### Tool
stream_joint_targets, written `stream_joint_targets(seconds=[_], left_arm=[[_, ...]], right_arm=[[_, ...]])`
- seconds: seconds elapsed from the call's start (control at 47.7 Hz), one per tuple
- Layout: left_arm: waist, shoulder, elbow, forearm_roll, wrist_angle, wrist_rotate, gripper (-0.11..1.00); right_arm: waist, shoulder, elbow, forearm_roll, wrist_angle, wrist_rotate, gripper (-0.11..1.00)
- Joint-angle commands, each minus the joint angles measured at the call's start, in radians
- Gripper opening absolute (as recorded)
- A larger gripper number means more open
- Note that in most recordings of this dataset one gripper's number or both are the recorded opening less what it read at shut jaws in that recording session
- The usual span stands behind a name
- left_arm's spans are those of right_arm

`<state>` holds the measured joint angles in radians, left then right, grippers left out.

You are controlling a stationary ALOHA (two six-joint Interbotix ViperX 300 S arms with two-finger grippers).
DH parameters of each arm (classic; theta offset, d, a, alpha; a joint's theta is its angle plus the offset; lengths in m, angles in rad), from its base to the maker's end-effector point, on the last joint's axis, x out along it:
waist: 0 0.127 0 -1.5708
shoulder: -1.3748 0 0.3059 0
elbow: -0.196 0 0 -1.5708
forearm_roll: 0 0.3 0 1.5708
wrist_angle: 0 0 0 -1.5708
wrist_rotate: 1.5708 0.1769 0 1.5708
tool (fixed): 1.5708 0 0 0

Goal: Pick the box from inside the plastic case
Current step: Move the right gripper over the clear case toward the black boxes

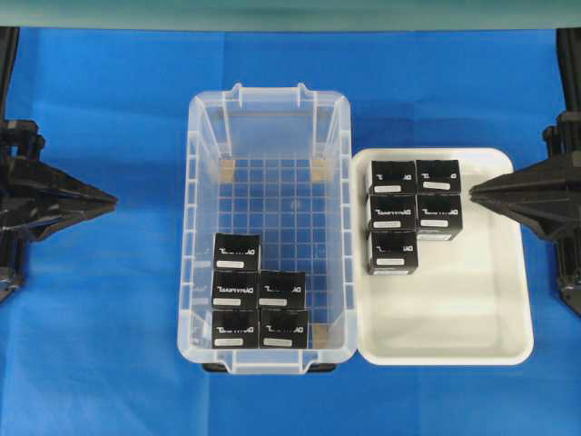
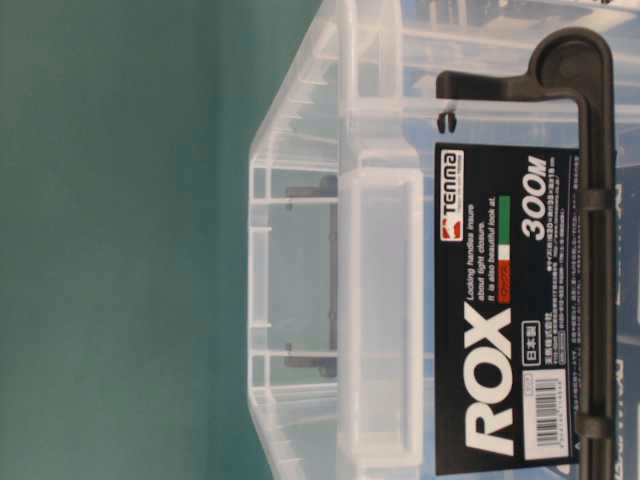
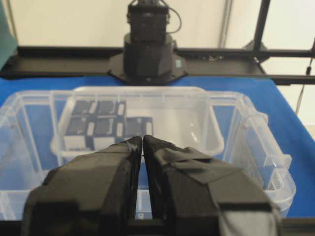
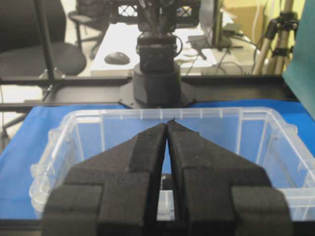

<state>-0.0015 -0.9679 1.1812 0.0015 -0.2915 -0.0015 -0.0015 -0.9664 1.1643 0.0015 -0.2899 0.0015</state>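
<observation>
Evidently nothing had begun: both the left gripper [image 1: 113, 198] and right gripper [image 1: 474, 193] sat closed and empty outside the plastic case [image 1: 201, 163]. The box [image 1: 236, 252] lay at seven o'clock inside; next required opening and reaching in.

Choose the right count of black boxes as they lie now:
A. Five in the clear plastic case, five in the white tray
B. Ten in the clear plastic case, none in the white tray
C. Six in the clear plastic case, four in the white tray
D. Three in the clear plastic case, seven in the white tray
A: the overhead view shows five black boxes in the plastic case and five more in the white tray.
</observation>
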Motion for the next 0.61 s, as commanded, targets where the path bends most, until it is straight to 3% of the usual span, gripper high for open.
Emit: stream_joint_targets(seconds=[0.0, 0.126, 0.272, 0.419, 0.587], left_arm=[[0.006, 0.028, -0.032, 0.011, -0.006, -0.023, 0.14], [0.012, 0.044, -0.044, 0.012, -0.006, -0.032, 0.01], [0.009, 0.061, -0.078, 0.012, 0.075, -0.044, -0.06], [0.009, 0.066, -0.121, 0.012, 0.181, -0.048, -0.06], [0.008, 0.046, -0.13, 0.012, 0.221, -0.052, -0.06]], right_arm=[[-0.011, 0.025, -0.008, 0.009, 0.002, 0.011, 0.14], [-0.038, 0.081, -0.051, 0.103, 0.127, 0.037, 0.03], [-0.048, 0.161, -0.15, 0.106, 0.272, 0.052, -0.02], [-0.046, 0.287, -0.305, 0.109, 0.439, 0.058, -0.02], [-0.048, 0.446, -0.505, 0.115, 0.692, 0.11, -0.02]])
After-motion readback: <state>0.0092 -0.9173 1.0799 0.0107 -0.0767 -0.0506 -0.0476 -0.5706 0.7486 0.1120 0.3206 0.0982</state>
